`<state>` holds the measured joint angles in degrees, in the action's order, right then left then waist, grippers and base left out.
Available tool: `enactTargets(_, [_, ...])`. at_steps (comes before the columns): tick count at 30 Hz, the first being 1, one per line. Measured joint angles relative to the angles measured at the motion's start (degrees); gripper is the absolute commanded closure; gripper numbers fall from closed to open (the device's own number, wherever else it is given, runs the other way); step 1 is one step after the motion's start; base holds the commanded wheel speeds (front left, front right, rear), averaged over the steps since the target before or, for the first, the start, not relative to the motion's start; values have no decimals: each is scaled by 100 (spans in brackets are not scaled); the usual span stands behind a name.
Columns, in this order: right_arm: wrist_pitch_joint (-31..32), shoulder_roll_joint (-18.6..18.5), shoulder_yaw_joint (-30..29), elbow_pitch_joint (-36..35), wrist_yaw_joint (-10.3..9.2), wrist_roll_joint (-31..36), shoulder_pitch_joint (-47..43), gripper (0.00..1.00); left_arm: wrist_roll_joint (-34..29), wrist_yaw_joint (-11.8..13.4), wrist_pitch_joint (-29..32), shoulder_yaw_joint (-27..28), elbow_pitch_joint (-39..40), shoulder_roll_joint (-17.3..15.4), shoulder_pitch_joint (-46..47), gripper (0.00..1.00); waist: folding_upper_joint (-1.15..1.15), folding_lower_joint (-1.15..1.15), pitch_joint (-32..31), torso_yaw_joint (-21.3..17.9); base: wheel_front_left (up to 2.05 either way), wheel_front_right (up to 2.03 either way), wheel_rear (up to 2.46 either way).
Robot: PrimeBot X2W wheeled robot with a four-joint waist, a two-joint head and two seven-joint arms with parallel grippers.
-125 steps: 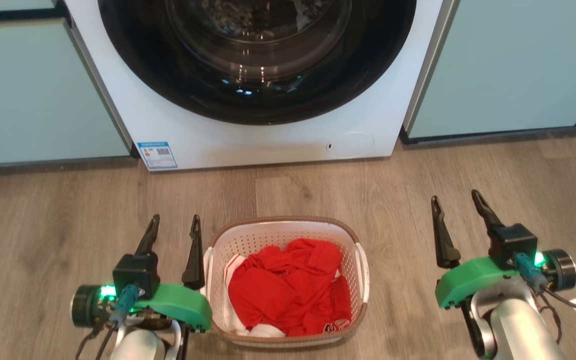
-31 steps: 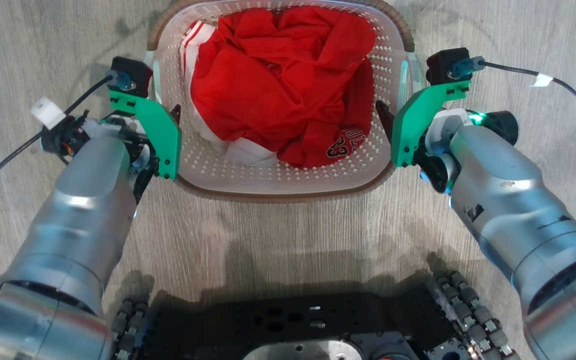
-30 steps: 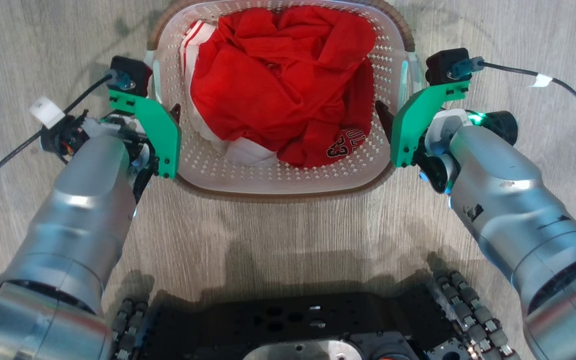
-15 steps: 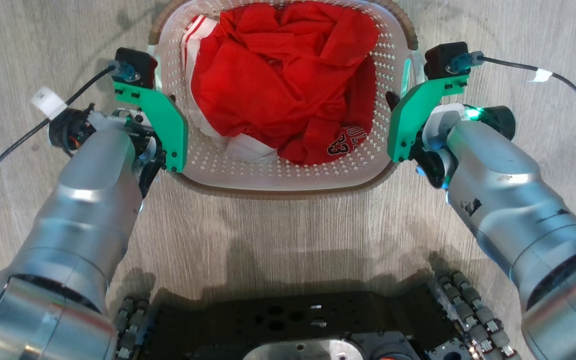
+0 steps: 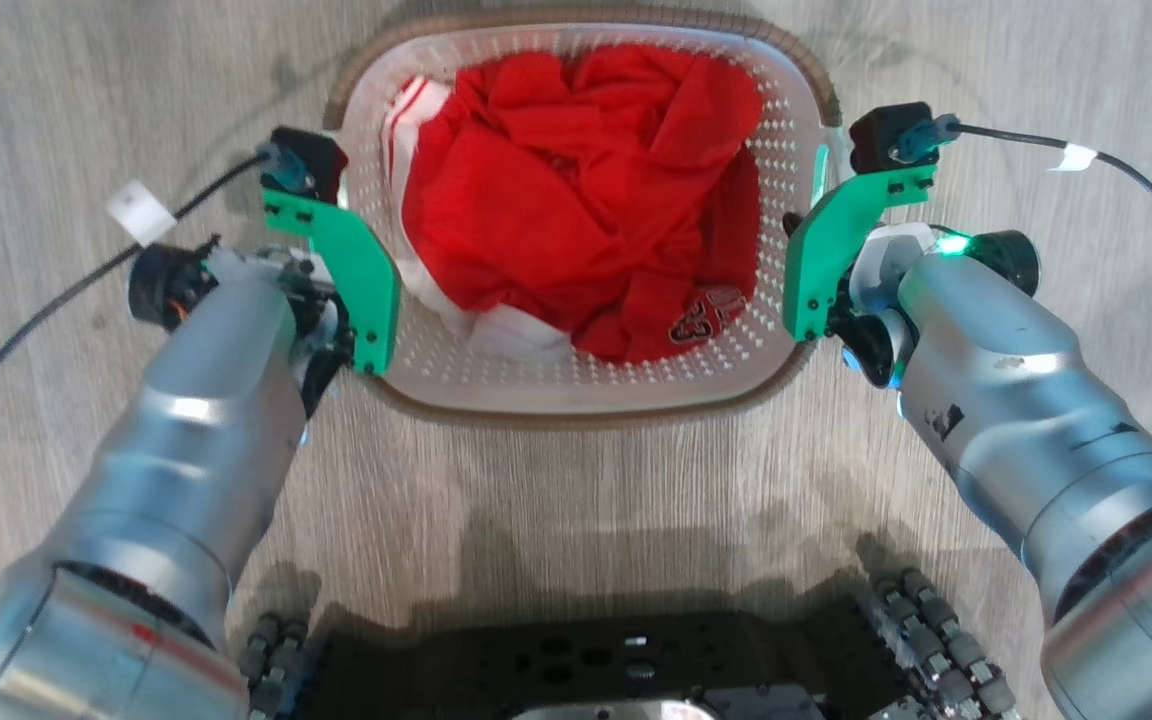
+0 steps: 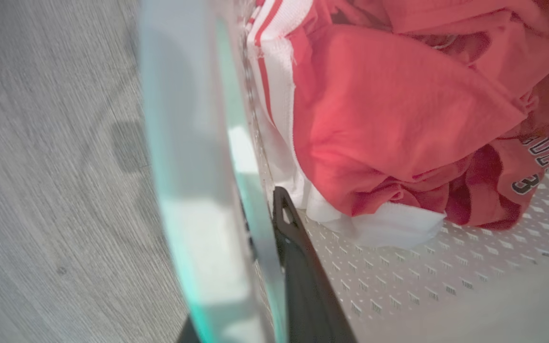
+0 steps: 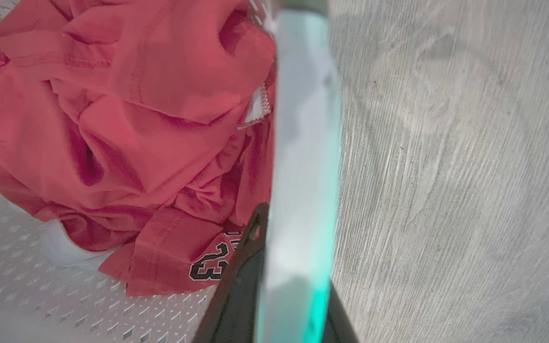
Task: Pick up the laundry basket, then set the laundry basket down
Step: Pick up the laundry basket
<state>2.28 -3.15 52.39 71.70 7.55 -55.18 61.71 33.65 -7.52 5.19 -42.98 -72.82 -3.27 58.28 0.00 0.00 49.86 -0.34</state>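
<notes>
Laundry basket [image 5: 586,385] holds red jersey [image 5: 576,200] numbered 23.

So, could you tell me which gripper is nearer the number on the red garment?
Right: the right gripper clamps the laundry basket beside the number; the left gripper clamps its opposite side.

Beneath me lies a pale grey-brown wooden plank floor [image 5: 556,470], its grain running up and down my head view, evenly lit, with soft shadows [image 5: 481,555].

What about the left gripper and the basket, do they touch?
Touching. The left wrist view shows the left gripper shut on the basket's handle, one dark finger pressed against its inner side.
</notes>
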Motion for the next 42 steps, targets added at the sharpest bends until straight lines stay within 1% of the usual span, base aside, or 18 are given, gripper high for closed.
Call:
enactTargets(4, [248,-14,170,29,0,-10,-18,100,185,5,241,-279,124,-22,-184,100,0,0,-236,-11,0,0,0])
enactTargets(11, [891,-19,383,-32,0,-235,-426,100,641,7,754,-770,289,-96,-605,100,0,0,-894,-39,0,0,0])
enactTargets(17, [1423,-18,487,-120,-7,-519,-694,100,893,4,946,-1191,387,-181,-907,100,0,-1,-1481,-36,0,0,0])
enactTargets(25, [1906,-23,623,-135,-7,-839,-1363,100,1407,5,1268,-1558,443,-169,-1558,100,0,-1,-2418,33,0,0,0])
enactTargets(32, [2362,-60,738,-282,-22,-1174,-1914,100,1853,43,1728,-1940,632,-245,-2001,100,0,-1,-3329,101,0,0,0])
enactTargets(42, [2789,-66,934,-311,-23,-1426,-2221,100,2363,45,2050,-2334,818,-370,-2317,100,0,-1,-4413,171,0,0,0])
